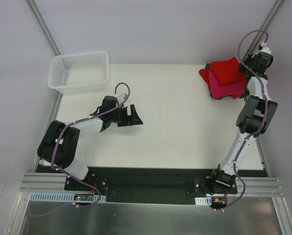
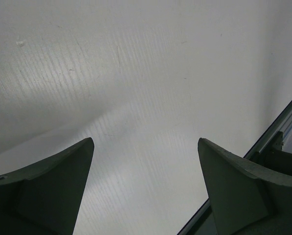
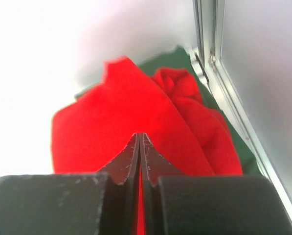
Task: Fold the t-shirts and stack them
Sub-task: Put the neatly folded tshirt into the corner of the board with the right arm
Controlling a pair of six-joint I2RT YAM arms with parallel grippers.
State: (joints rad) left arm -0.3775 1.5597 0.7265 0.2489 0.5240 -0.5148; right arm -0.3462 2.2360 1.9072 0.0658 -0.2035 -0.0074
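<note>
Red shirt (image 1: 227, 68) tops our pile (image 1: 226, 81), far from the basket (image 1: 79, 84); nearly done, we think. Right fingers (image 3: 126, 164) closed, left fingers (image 2: 53, 188) wide.

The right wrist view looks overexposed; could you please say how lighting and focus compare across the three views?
Right wrist: left side blown out white, the bright red t-shirt oversaturated and soft. Left wrist: a diagonal shadow across the table, dark fingers soft-edged. Top external: evenly lit, sharp.

A robot lab cell: plain white table (image 1: 185, 127), blank surrounding panels (image 1: 155, 29), aluminium mounting rail (image 1: 40, 185).
</note>
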